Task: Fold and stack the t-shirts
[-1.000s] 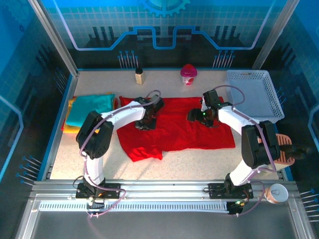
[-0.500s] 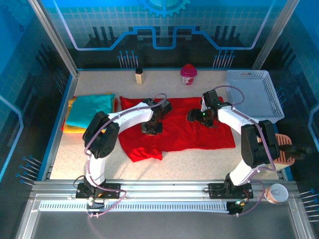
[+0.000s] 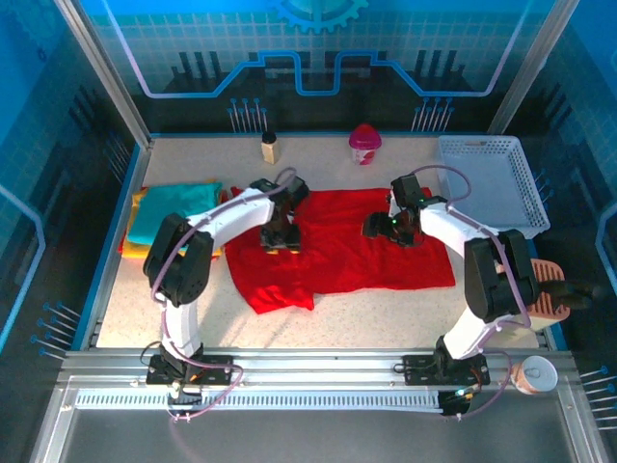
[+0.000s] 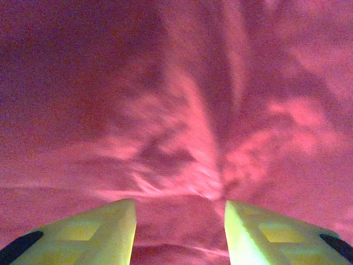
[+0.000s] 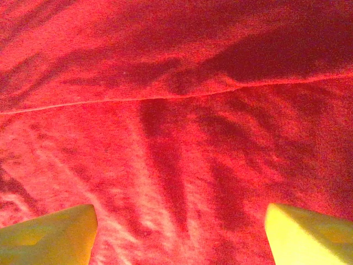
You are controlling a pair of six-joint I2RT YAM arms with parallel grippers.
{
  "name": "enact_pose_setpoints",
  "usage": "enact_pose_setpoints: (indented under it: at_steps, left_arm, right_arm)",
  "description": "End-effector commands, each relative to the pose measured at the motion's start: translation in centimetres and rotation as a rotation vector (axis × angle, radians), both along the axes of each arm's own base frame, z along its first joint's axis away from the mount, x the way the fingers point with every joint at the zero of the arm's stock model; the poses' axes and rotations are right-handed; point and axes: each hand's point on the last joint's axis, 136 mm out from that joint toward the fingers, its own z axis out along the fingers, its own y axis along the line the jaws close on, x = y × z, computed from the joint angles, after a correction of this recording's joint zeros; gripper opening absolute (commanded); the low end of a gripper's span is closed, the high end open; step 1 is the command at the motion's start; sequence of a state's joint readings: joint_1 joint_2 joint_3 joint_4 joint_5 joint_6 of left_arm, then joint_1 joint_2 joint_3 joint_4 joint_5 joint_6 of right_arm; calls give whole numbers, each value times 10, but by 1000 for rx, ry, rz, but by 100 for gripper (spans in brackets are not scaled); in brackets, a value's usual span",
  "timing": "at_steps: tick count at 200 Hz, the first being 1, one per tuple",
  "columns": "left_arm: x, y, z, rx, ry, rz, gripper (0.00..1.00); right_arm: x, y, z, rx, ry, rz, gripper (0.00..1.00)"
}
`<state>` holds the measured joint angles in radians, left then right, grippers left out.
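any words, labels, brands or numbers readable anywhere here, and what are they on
No text can be read anywhere.
The bottle at the back: any label is too small to read.
The pink tub: nothing legible.
The back wall: gear and line graphics, no letters.
The red shirt: plain in both wrist views.

Your overhead view is bright, evenly lit from above and sharp, with a blue glow off the back panels (image 3: 318, 48) and only soft, short shadows on the red t-shirt (image 3: 347, 253). Your left wrist view is dim, washed to a purplish pink and smeared with blur; its fingers (image 4: 99, 232) glare pale yellow. Your right wrist view is brighter, saturated red and grainy, with dark shadows streaking the cloth.
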<state>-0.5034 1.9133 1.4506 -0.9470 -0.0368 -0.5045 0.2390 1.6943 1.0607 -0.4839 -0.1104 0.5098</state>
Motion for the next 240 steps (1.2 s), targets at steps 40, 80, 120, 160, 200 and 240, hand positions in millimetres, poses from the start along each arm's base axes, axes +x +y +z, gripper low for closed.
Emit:
enact_pose_setpoints:
  at_steps: [40, 80, 120, 160, 200, 240]
  left_arm:
    - [57, 48, -27, 20, 11, 37, 44]
    - [78, 53, -51, 4, 77, 52, 43]
    - [102, 63, -56, 1, 83, 69, 42]
    - [103, 56, -10, -47, 2, 63, 41]
    - [52, 28, 54, -228, -114, 43, 45]
    - [-43, 49, 28, -194, -50, 115, 46]
  right_arm:
    - [-6, 11, -32, -86, 87, 32, 81]
    - [6, 12, -34, -106, 93, -18, 81]
    - [18, 18, -25, -112, 76, -23, 81]
    - [11, 20, 0, -111, 15, 20, 83]
    - [-6, 34, 28, -15, -81, 94, 100]
    - [-29, 53, 38, 22, -120, 170, 100]
